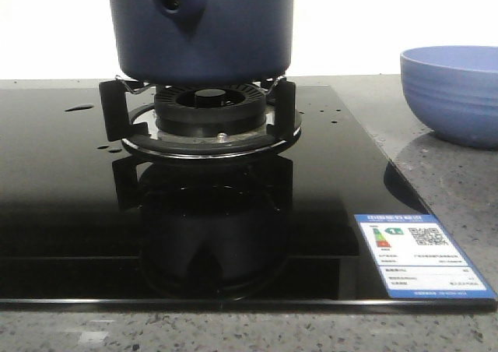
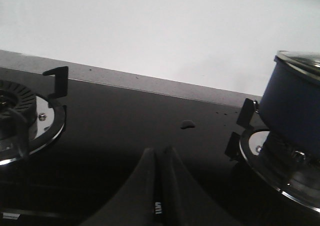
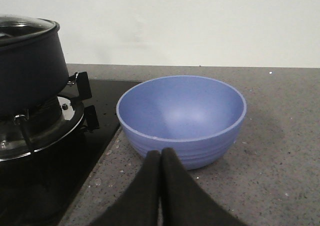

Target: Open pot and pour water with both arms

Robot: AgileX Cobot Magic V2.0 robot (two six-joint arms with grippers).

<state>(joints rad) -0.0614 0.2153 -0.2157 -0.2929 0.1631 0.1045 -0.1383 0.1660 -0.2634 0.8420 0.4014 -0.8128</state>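
The dark navy-blue pot (image 1: 202,29) stands on the gas burner (image 1: 208,122) of the black glass hob, its stub with a round hole (image 1: 171,3) facing the camera. A glass lid (image 3: 22,26) covers it, seen in the right wrist view; the pot also shows in the left wrist view (image 2: 292,113). My left gripper (image 2: 160,151) is shut and empty over the black hob glass, left of the pot. My right gripper (image 3: 161,153) is shut and empty, close in front of the light blue bowl (image 3: 182,118). Neither gripper shows in the front view.
The light blue ribbed bowl (image 1: 455,91) sits on the grey speckled counter right of the hob. A second burner (image 2: 20,116) lies left of the left gripper. Water drops (image 2: 187,124) dot the hob glass. An energy label (image 1: 416,255) sticks at the hob's front right corner.
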